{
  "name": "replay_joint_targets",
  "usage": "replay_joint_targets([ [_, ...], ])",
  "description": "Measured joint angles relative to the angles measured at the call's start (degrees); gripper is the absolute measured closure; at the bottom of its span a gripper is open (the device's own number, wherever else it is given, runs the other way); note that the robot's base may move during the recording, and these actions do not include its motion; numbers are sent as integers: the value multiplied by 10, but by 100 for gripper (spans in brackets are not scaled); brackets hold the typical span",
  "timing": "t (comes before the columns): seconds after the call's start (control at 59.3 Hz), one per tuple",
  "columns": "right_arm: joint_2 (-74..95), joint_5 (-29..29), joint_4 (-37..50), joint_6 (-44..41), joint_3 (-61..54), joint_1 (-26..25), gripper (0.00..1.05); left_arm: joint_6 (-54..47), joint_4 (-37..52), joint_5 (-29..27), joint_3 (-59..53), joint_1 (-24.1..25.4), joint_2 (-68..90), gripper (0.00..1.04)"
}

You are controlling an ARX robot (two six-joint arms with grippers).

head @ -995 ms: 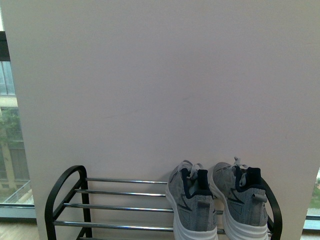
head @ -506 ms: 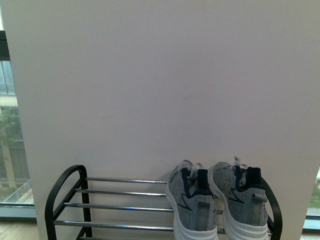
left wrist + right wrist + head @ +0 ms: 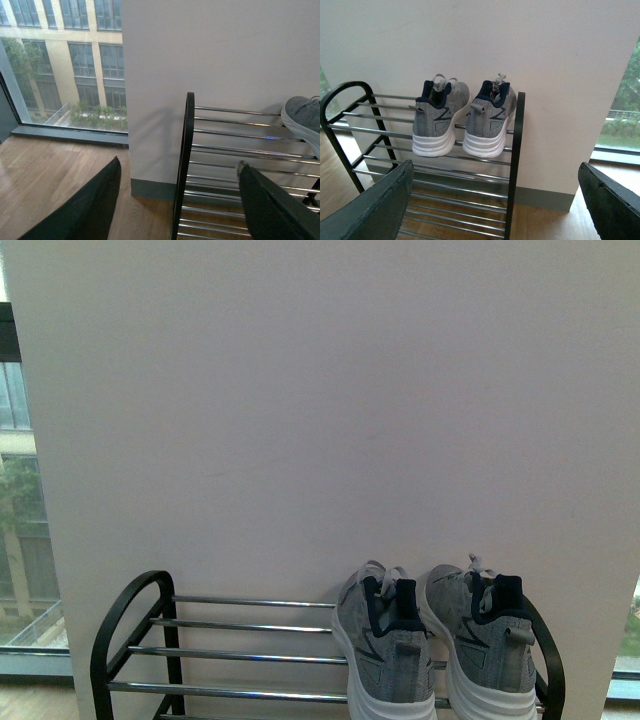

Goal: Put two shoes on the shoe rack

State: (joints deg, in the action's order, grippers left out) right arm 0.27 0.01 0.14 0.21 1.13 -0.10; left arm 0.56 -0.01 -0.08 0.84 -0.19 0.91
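Two grey knit sneakers with white soles stand side by side, heels toward me, on the right end of the top tier of the shoe rack (image 3: 240,628): one (image 3: 383,650) on the left, one (image 3: 489,644) on the right. The right wrist view shows the same pair (image 3: 440,117) (image 3: 487,119) on the rack (image 3: 515,165). My right gripper (image 3: 497,205) is open and empty, back from the rack's right side frame. My left gripper (image 3: 177,200) is open and empty, facing the rack's left side frame (image 3: 184,165); a sneaker toe (image 3: 302,117) shows at the edge. Neither gripper appears in the front view.
A white wall panel (image 3: 330,410) stands right behind the rack. Windows (image 3: 55,65) flank it on both sides, with a wooden floor (image 3: 45,175) below. The lower chrome tiers (image 3: 450,200) hold nothing that I can see.
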Motion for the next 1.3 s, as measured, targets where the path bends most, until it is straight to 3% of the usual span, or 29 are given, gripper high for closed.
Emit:
replay_joint_targets([
  [0.101,0,0,0,0,0,0,9,0,0,0,0,0,0,8],
  [1.299,0,2,0,0,0,0,9,-1,0,1,0,0,0,9],
])
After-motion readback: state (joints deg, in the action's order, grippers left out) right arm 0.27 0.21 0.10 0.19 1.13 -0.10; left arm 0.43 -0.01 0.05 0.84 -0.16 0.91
